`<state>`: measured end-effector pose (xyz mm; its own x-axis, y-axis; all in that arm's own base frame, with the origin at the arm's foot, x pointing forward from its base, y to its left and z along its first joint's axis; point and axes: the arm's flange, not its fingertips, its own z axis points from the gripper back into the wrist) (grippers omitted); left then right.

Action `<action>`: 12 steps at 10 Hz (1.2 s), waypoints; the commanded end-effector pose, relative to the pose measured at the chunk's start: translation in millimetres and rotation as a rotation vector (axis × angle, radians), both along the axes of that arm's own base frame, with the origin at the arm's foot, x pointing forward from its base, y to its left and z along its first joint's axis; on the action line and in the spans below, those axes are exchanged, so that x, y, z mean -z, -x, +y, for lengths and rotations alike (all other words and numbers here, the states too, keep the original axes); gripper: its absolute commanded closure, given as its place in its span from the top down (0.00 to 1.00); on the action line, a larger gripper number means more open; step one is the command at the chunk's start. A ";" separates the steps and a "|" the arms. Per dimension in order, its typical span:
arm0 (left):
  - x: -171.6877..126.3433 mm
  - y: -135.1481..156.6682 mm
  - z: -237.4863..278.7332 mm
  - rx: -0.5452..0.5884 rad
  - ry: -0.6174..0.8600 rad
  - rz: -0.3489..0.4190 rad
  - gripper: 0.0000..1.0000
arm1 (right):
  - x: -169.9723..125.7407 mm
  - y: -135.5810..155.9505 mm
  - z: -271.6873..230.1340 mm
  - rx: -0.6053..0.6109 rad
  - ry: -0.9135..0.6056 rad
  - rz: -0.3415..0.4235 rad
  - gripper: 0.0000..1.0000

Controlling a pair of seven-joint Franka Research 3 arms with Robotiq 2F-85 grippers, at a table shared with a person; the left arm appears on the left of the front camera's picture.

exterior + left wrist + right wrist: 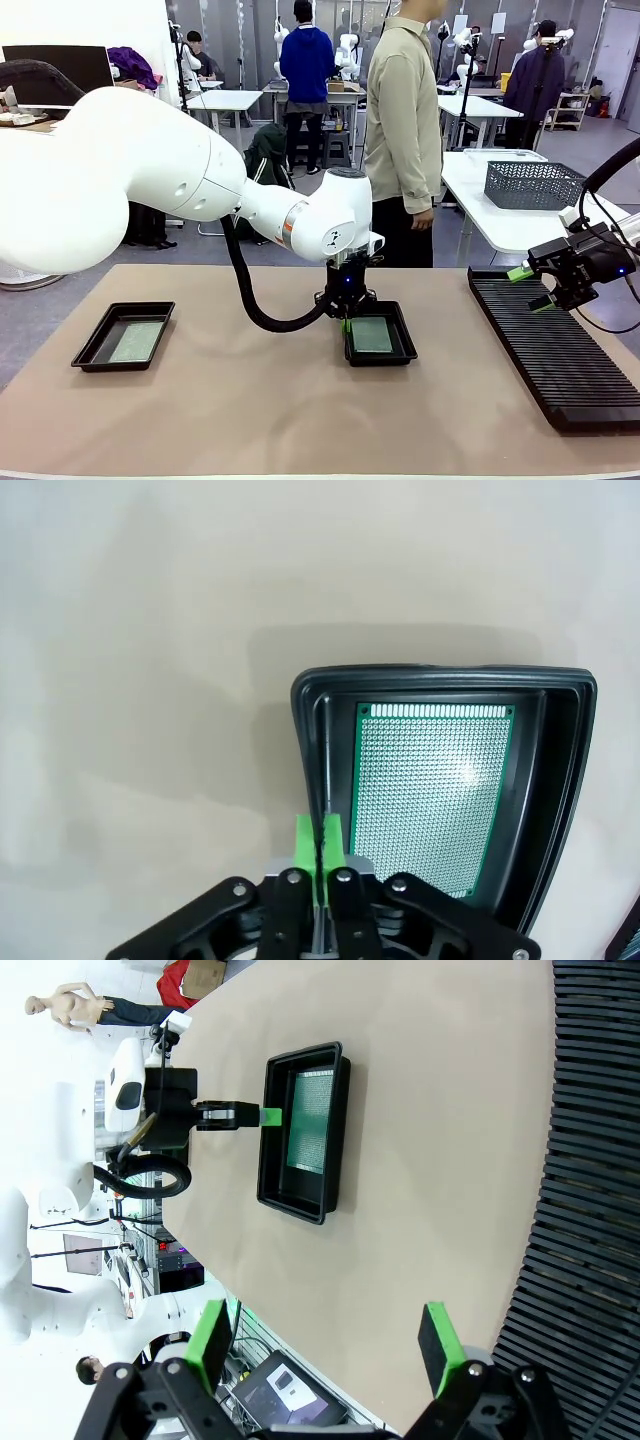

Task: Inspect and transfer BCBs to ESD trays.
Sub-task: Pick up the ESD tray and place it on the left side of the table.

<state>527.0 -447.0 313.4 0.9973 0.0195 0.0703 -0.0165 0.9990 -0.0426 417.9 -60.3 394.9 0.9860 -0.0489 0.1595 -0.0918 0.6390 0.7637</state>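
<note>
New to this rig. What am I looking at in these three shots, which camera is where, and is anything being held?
Two white robot arms work at a tan table. The front view looks across it from between the arms; the other two come from cameras on each wrist.

On the table: two black ESD trays, the left tray and the middle tray, each with a green circuit board lying inside, such as the board in the left wrist view. A long ribbed black rack lies on the right.

The left gripper is shut, at the middle tray's rim; no board is between its fingers. The right gripper is open and empty, over the rack's edge. A person stands at the far side.
</note>
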 end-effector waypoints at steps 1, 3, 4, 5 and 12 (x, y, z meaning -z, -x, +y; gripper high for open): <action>-7.8 8.0 23.0 0.038 0.007 0.001 0.03 | -1.0 0.3 -1.1 -0.001 0.019 0.001 1.00; -13.8 13.5 46.9 0.068 0.013 -0.005 0.03 | -1.0 0.3 -1.1 -0.001 0.019 0.001 1.00; -17.6 16.5 62.1 0.075 0.019 -0.009 0.03 | -1.0 0.3 -1.1 -0.001 0.019 0.001 1.00; -21.3 18.5 76.4 0.081 0.030 -0.011 0.03 | -1.0 0.3 -1.1 -0.001 0.019 0.001 1.00; -41.9 29.9 174.2 0.094 0.072 -0.021 0.03 | -1.0 0.3 -1.1 -0.001 0.019 0.001 1.00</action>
